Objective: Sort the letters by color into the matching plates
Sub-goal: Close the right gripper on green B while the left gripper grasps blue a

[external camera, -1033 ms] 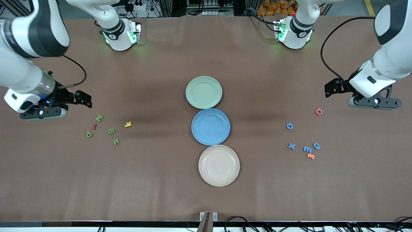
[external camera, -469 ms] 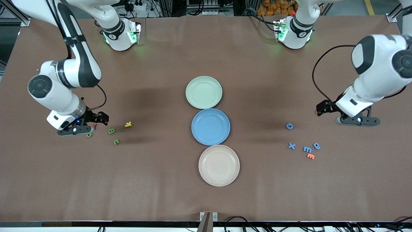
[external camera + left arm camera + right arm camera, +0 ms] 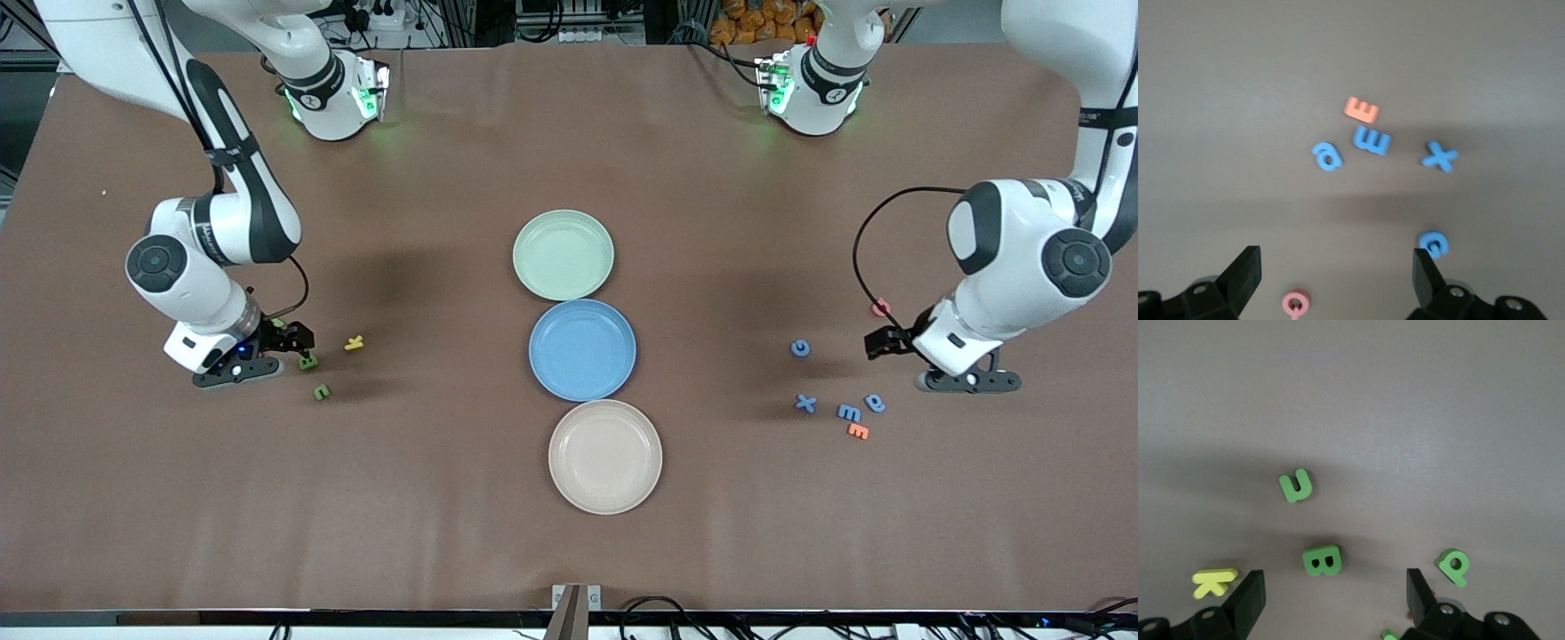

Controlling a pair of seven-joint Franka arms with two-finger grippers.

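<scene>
Tabletop: plates aligned toward the camera; letters flat.

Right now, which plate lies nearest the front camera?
The beige plate; it sits lowest in the front view, with the blue plate and then the green plate above it.

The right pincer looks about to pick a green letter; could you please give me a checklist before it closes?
1. Right pincer open: ok.
2. Green B between its fingers: not yet.
3. Yellow K outside the fingers: ok.
4. Green P clear of the fingers: ok.
5. Pale green plate holds nothing: ok.
6. Left pincer open over the blue letters, away from the plates: ok.
</scene>
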